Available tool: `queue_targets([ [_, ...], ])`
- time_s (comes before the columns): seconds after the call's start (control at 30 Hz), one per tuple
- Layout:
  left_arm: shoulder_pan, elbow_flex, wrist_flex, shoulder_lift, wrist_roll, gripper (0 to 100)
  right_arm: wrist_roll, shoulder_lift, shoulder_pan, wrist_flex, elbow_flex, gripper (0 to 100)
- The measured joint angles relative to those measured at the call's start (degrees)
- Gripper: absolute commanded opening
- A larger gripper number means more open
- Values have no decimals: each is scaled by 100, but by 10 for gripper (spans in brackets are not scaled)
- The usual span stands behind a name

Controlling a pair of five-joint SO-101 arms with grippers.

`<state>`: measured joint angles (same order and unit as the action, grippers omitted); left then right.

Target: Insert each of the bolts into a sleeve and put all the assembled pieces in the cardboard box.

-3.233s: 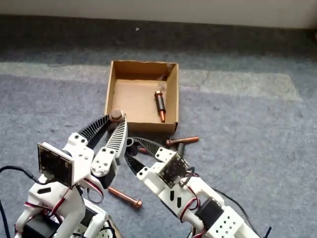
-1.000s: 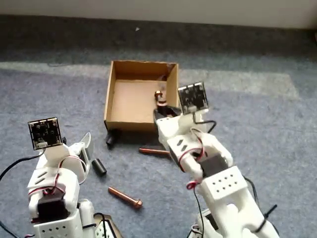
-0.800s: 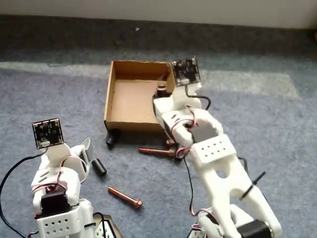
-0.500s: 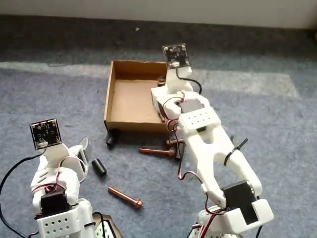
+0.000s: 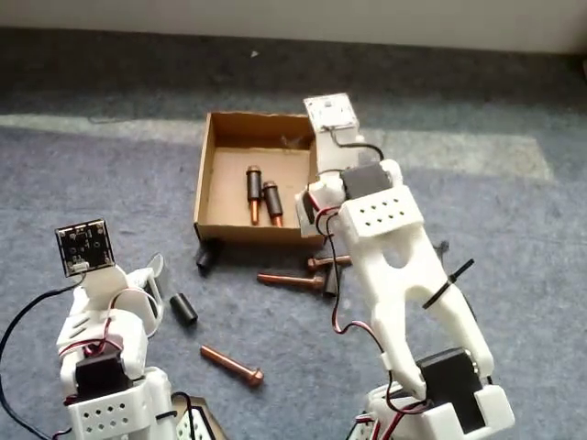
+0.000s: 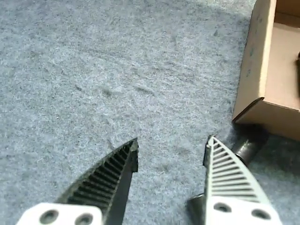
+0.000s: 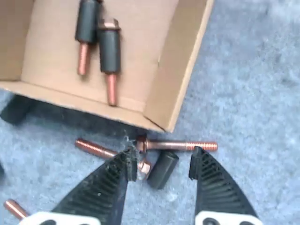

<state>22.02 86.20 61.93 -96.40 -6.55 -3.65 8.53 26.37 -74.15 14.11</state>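
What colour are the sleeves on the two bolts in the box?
Black sleeves, clearest in the right wrist view.

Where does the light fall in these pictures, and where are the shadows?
High view: a paler band of light runs across the carpet either side of the cardboard box, with a darker strip beyond it. Left wrist view: shadow sits under the box's corner, around a black sleeve. Right wrist view: a dark shadow lies on the carpet along the box's outer wall.

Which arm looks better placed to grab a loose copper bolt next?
Probably right: the right gripper hangs open over a threaded copper bolt and a short black sleeve beside the cardboard box. The left gripper, also open, faces carpet and another black sleeve.
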Motion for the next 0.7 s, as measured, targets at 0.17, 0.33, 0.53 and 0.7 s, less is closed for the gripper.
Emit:
queue_targets([
  [0.17, 0, 0, 0, 0, 0, 245, -35, 18, 0, -229, 730, 170],
  [0.33, 0, 0, 0, 0, 0, 245, -334, 18, 0, 70, 1380, 170],
  [0.53, 0, 0, 0, 0, 0, 245, -712, 18, 0, 1284, 2259, 170],
  [0.7, 0, 0, 0, 0, 0, 245, -730, 18, -18, 1890, 2804, 144],
])
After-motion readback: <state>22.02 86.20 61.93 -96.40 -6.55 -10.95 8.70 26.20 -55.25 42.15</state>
